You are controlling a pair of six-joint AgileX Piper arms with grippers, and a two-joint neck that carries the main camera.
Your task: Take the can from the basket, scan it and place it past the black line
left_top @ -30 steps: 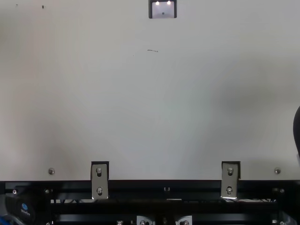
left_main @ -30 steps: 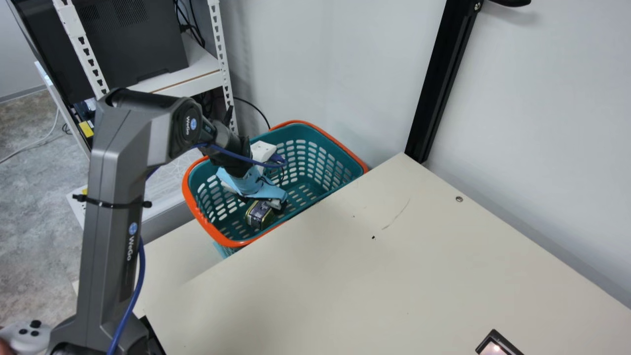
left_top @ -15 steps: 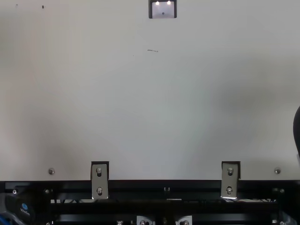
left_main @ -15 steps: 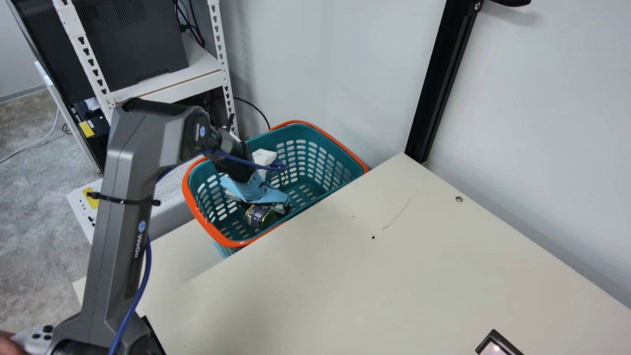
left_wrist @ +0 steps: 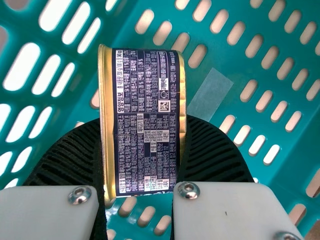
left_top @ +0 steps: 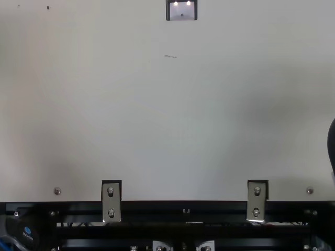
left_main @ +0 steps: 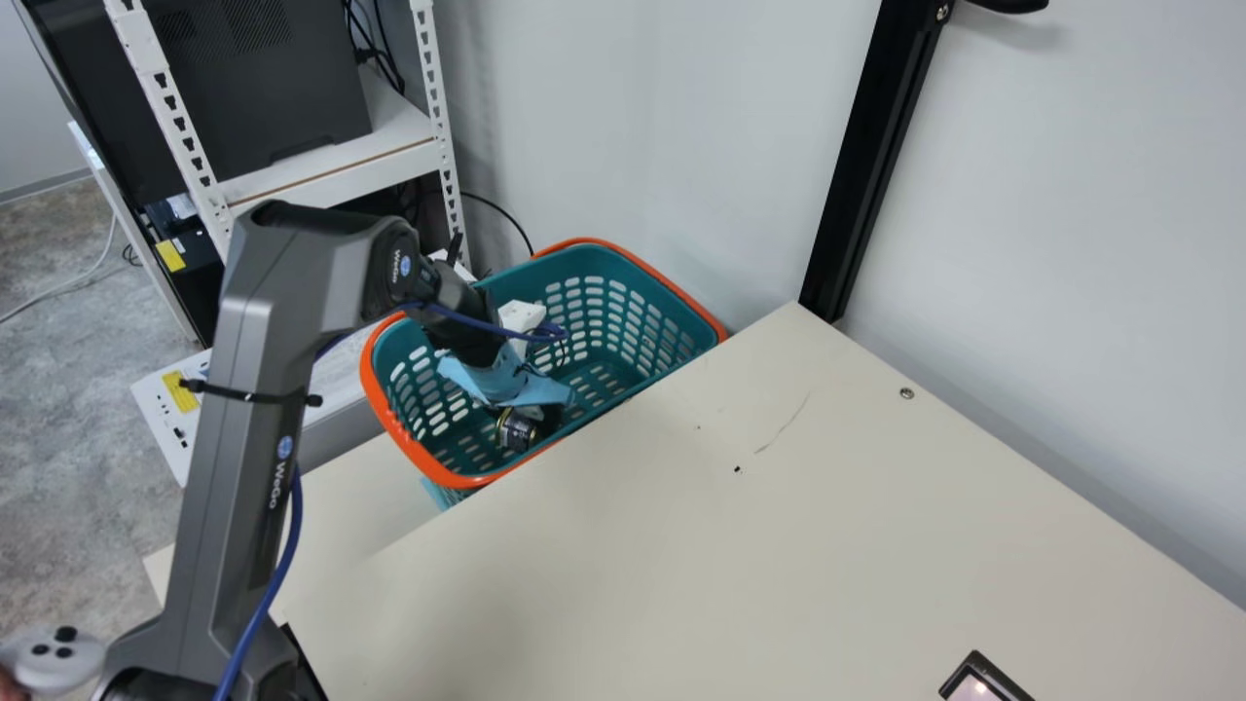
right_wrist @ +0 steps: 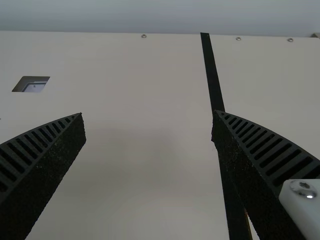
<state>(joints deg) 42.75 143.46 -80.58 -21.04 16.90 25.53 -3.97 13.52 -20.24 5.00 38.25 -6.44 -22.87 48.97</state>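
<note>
In the main view my left gripper (left_main: 549, 419) is down inside the green basket (left_main: 421, 454) with the orange rim, around the dark, gold-edged can (left_main: 516, 429). The left wrist view has the can (left_wrist: 145, 170) between the ribbed fingers of my left gripper (left_wrist: 143, 124), one against each side, above the basket's slotted surface (left_wrist: 220, 47). My right gripper (right_wrist: 148, 117) stands open over the table, nothing between its fingers. The black line (right_wrist: 212, 75) runs by its one fingertip. A scanner window (right_wrist: 34, 85) is set into the tabletop, seen also as the scanner (left_top: 181, 11) in the top view.
A white object (left_main: 522, 314) with a blue cable is part of my left wrist. Left of the basket is a white shelf rack (left_main: 384, 166) with a dark machine. A black post (left_main: 876, 146) rises at the table's far corner. A hand holds a white controller (left_main: 54, 657) at lower left.
My left arm has shifted right and slightly down in the main view. The can has turned in the basket, and the left gripper has closed in on it.
</note>
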